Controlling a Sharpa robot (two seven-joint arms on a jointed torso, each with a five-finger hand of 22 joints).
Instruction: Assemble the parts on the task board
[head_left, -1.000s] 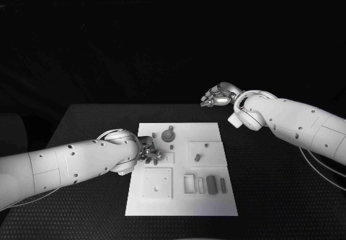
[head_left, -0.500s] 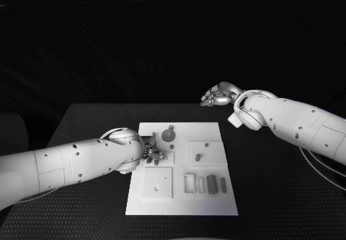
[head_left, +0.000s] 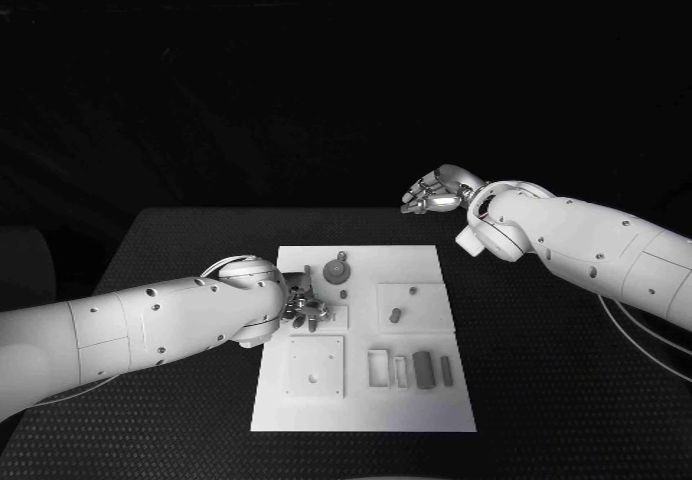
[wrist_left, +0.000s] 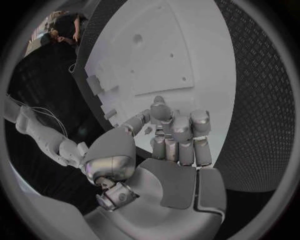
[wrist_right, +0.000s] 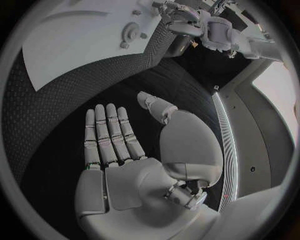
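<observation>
— Anything change? 
— Barely; the left robot hand (head_left: 303, 306) still sits low at the board's (head_left: 418, 410) left edge, fingers curled, whether it grips a part I can't tell. 
— The right robot hand (head_left: 436, 190)? 
— Still raised beyond the counter (head_left: 188, 250), fingers spread, empty.

The left hand (head_left: 300, 305) and its arm block the task board (head_left: 361, 400) from 9 o'clock, covering its left-middle edge. Approaches from 3 and 6 o'clock lie open over bare worktop (head_left: 548, 400). The right hand (head_left: 433, 192) hangs spread-fingered off the board's far corner at 1 o'clock.
</observation>
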